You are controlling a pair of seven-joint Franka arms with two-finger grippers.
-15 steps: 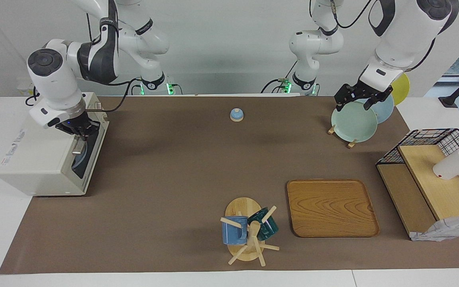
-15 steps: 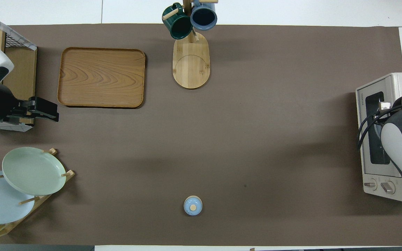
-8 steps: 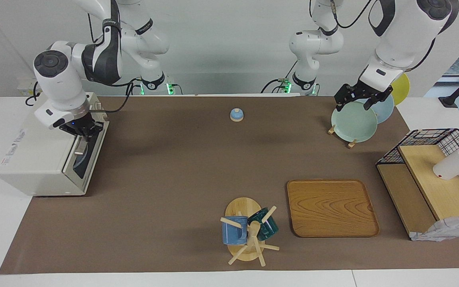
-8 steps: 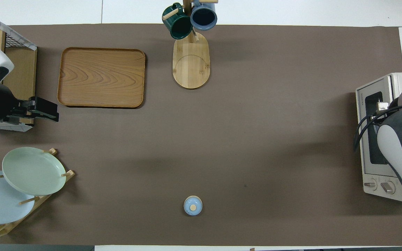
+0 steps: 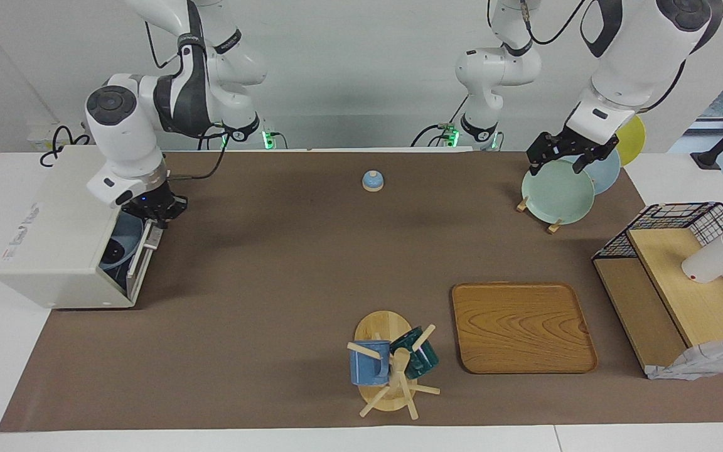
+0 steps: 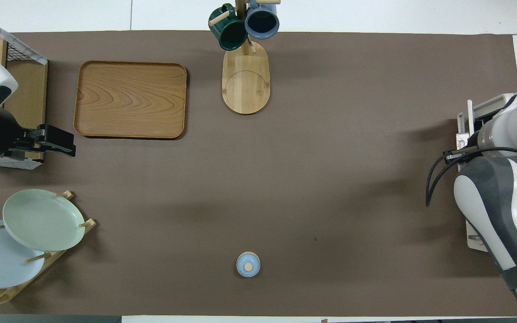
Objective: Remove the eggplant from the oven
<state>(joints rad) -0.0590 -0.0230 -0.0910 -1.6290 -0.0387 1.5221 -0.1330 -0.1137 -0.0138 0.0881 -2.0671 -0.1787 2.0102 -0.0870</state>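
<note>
L gripper hangs over plate rack, fingers apart, holding nothing; arm waits. R gripper clamped on handle of oven door, door partly open. Eggplant not visible; blue plate inside.

Right pincer clamped shut, arm bent low — left pincer spread, waiting.
</note>
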